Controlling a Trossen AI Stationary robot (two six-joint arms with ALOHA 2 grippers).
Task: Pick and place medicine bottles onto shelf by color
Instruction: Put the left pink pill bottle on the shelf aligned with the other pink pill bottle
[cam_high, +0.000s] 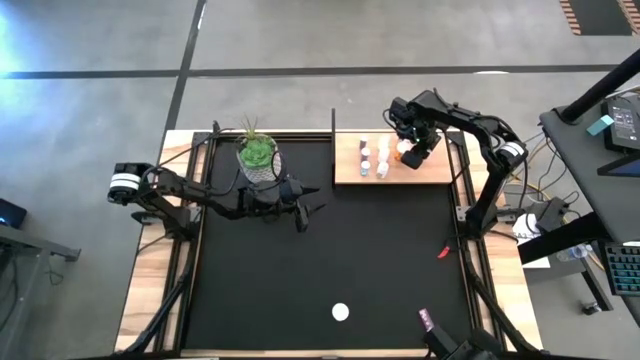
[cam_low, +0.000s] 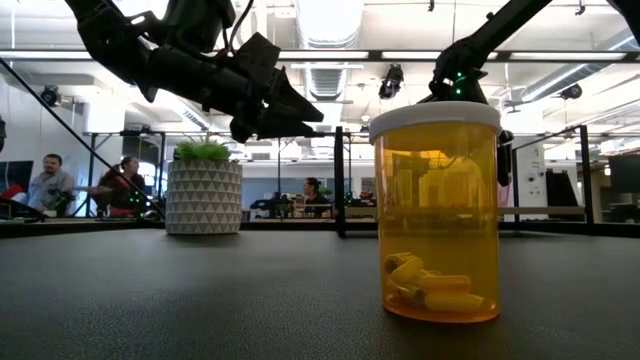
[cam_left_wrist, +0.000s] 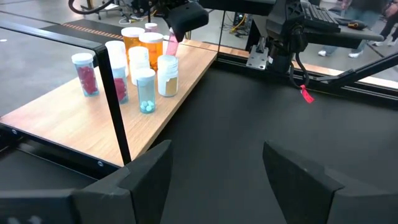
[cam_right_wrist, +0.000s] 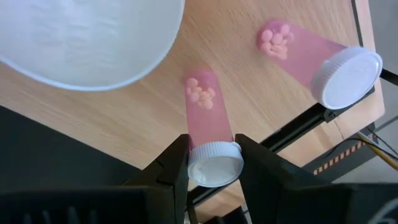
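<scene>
The light-wood shelf (cam_high: 432, 170) stands at the table's far right with several small medicine bottles (cam_left_wrist: 144, 68) upright on it: pink, orange, white and blue-filled. My right gripper (cam_right_wrist: 211, 155) hangs over the shelf (cam_right_wrist: 261, 118), shut on a pink bottle (cam_right_wrist: 205, 115); another pink bottle (cam_right_wrist: 311, 56) stands beside it. My left gripper (cam_left_wrist: 214, 168) is open over the black mat, right of the plant pot, and holds nothing. An orange white-capped bottle (cam_low: 435, 215) stands alone on the mat near the front edge (cam_high: 341, 312). My right gripper pinches the pink bottle's white cap (cam_right_wrist: 214, 171) between its two fingers, one on each side. The fingers come from above, pointing steeply down. The bottle hangs below them nearly upright, cap up; whether its bottom (cam_right_wrist: 200, 84) touches the board, I cannot tell.
A white patterned pot with a green plant (cam_high: 258, 158) stands at the far left of the mat. A thin black post (cam_left_wrist: 118, 106) rises at the shelf's left end. A small red piece (cam_high: 443, 252) lies on the mat's right. People sit in the room behind.
</scene>
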